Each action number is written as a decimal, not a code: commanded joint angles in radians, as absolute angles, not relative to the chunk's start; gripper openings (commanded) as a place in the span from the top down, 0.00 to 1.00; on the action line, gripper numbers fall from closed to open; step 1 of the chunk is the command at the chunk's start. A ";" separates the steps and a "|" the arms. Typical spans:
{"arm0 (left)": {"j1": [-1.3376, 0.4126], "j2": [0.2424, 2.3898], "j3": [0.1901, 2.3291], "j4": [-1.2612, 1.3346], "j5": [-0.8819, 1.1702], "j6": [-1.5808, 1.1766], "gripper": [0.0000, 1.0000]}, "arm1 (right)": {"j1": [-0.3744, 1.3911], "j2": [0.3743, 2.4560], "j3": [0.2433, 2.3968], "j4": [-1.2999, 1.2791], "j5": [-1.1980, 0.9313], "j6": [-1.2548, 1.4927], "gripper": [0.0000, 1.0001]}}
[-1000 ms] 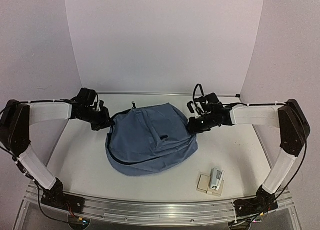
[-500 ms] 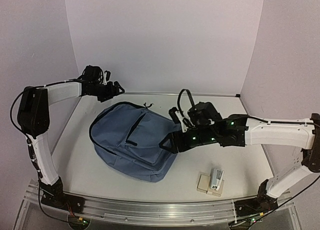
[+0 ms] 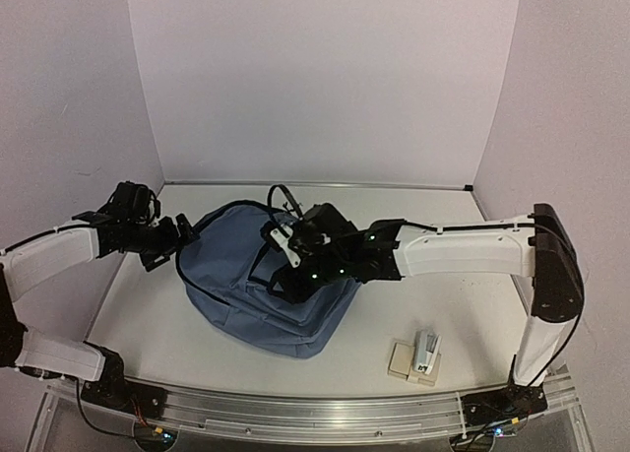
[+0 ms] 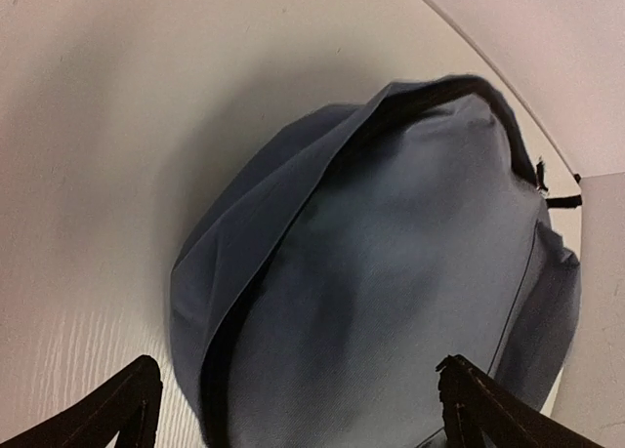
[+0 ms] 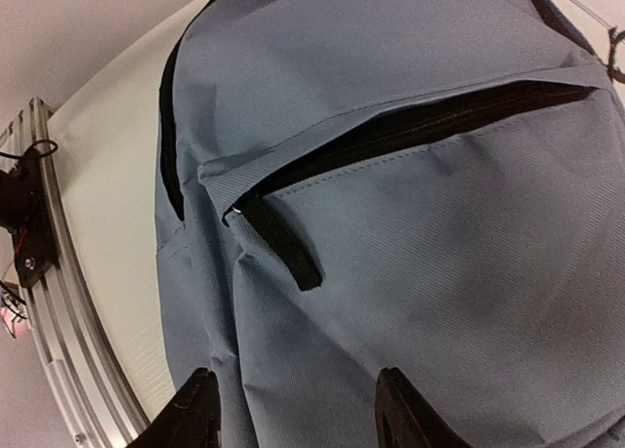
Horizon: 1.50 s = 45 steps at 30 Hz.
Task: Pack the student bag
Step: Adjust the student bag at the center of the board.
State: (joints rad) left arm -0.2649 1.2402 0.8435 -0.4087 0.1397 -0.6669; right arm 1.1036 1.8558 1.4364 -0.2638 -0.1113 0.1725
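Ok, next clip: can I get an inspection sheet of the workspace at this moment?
Surface: white table, no spills or marks seen.
Job's things: student bag lying mid-table, front pocket facing up; its dark zip pull lies loose on the fabric.
Clutter: small grey and white item on beige pads, to the near right of the bag and apart from it.
Grippers: left gripper open at the bag's left side; right gripper open over the front pocket; neither holds anything.
Cables: black loop at the bag's far edge, cable or handle cannot tell; wires by the left base.
Surroundings: plain walls on three sides; metal rail along the near edge.
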 commanded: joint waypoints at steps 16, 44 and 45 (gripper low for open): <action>-0.275 1.170 0.519 -0.125 0.324 -0.928 0.35 | 1.186 2.085 1.616 -0.203 0.255 0.015 0.75; -0.274 1.143 0.511 -0.149 0.225 -0.784 0.94 | 1.140 1.935 1.503 -0.018 0.450 0.123 1.00; -0.275 1.121 0.523 -0.160 0.234 -0.761 0.84 | 1.130 1.913 1.497 -0.021 0.444 0.142 1.00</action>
